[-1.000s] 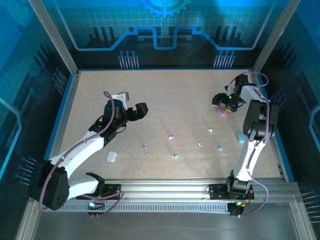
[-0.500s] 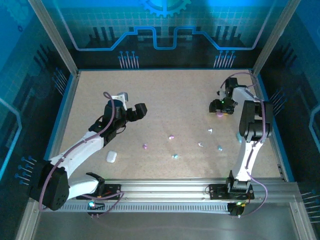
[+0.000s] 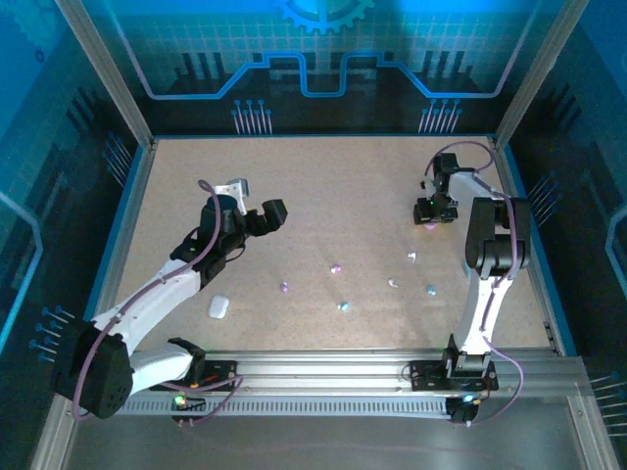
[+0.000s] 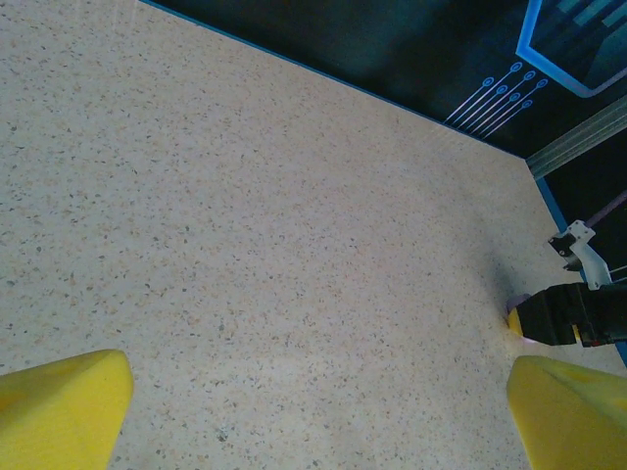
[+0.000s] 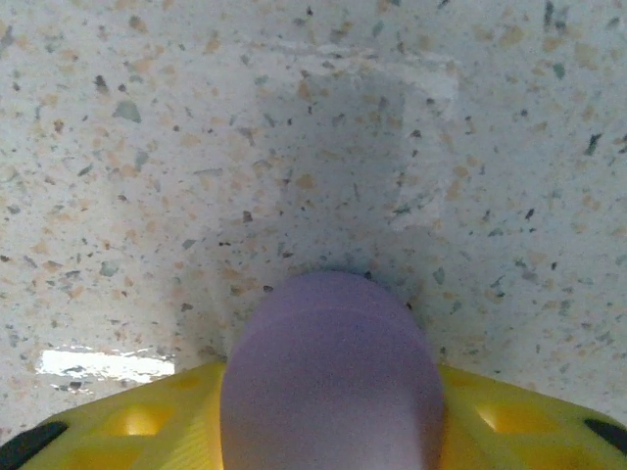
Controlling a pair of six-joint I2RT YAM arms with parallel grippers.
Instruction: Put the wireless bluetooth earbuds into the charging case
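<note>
At the tabletop's two o'clock, the right fingers clamp a purple case; the left fingers, at nine o'clock, gape wide.

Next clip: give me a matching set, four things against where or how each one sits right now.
1. left gripper
2. purple charging case
3. white charging case
4. earbuds

A. scattered loose on the table, between the arms
B. between the right gripper's fingers
C. wide open over bare table
D. lying alone beside the left arm

Pairs: 1-C, 2-B, 3-D, 4-A
</note>
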